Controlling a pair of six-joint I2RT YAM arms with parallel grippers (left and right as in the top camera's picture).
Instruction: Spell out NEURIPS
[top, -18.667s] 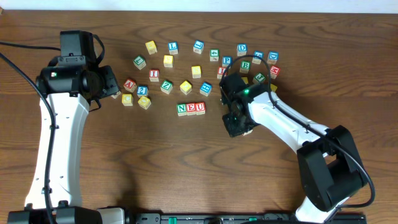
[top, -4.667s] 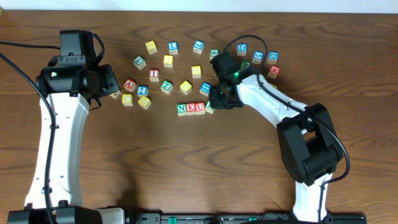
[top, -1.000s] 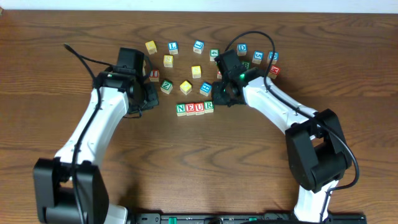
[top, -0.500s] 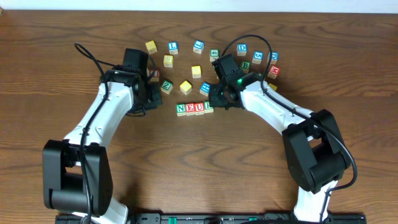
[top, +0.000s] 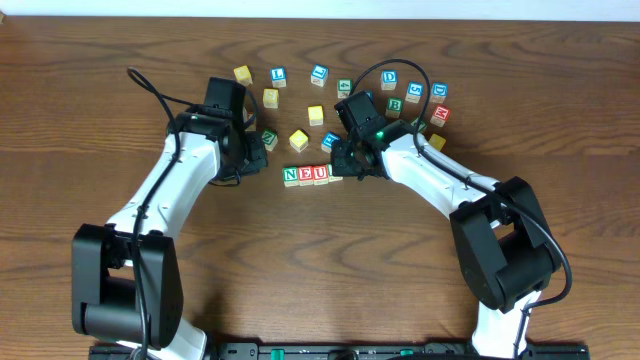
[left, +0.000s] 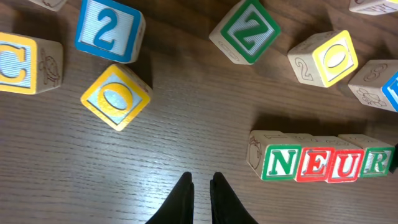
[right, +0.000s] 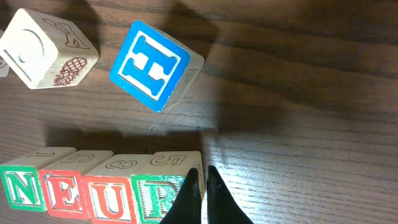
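Since the left arm swung in from the left edge of the table (top: 320, 270): left gripper (left: 200, 179) now hangs low over bare wood, near the N end of the row and apart from it.
Left gripper state: fingers nearly closed, nothing between them.
Right gripper (right: 202, 173): fingers pinched together and empty, tips at the right end of the green R (right: 158, 199); whether they touch it I cannot tell.
Row change: read NEU some eighteen seconds ago, reads NEUR now.
Row place: mid-table, just in front of the loose cubes, four cubes side by side and touching.
Row letters: green N (left: 280, 163), red E (left: 313, 165), red U (left: 345, 165), then the R.
Row side faces: numerals 8 and 5 on U and R, right wrist view.
Loose cubes by left gripper: blue 2 (left: 107, 28), green Z (left: 249, 32), yellow O (left: 115, 96), yellow C (left: 18, 62).
Loose cubes by right gripper: blue H (right: 152, 65), tilted; pineapple cube (right: 46, 53).
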